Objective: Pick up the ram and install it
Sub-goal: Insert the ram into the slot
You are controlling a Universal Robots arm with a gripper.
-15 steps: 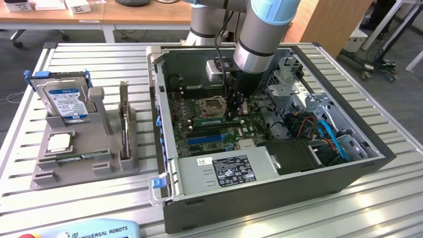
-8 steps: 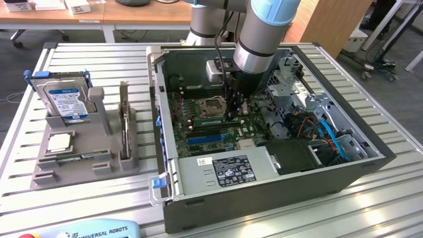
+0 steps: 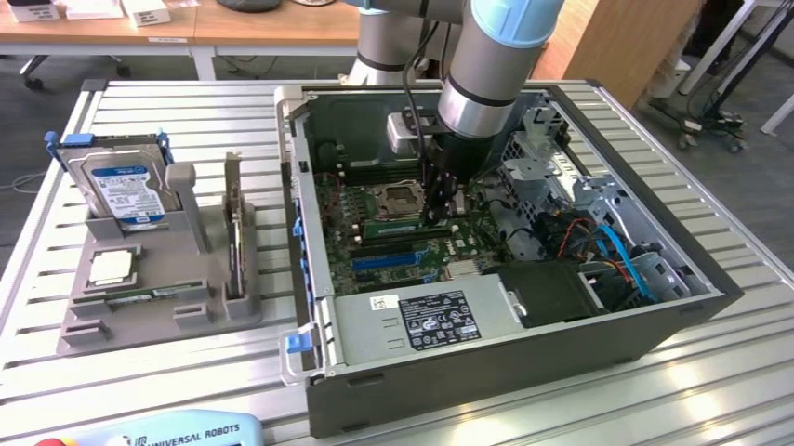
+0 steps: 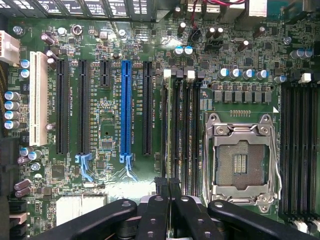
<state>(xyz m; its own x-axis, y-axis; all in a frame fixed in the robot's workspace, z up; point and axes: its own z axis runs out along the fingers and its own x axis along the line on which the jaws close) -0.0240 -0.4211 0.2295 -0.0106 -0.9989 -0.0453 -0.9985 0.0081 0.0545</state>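
The ram [image 4: 174, 131] is a thin green stick standing edge-on in a memory slot beside the empty processor socket [image 4: 240, 162]. In the exterior view the ram [image 3: 397, 226] shows as a green strip just below that socket [image 3: 390, 197]. My gripper [image 4: 168, 187] is shut, its dark fingertips [image 4: 161, 186] close together over one end of the stick. From outside, the gripper [image 3: 437, 216] reaches down into the open computer case [image 3: 496, 372]. Whether the tips press on the ram I cannot tell.
Left of the case stands a grey holder [image 3: 162, 321] with a silver hard drive [image 3: 125, 190], a square processor chip [image 3: 112, 268], an upright card [image 3: 232, 218] and a thin green board [image 3: 149, 295]. Cables and drive cages [image 3: 596, 242] crowd the case's right. A teach pendant [image 3: 174, 432] lies in front.
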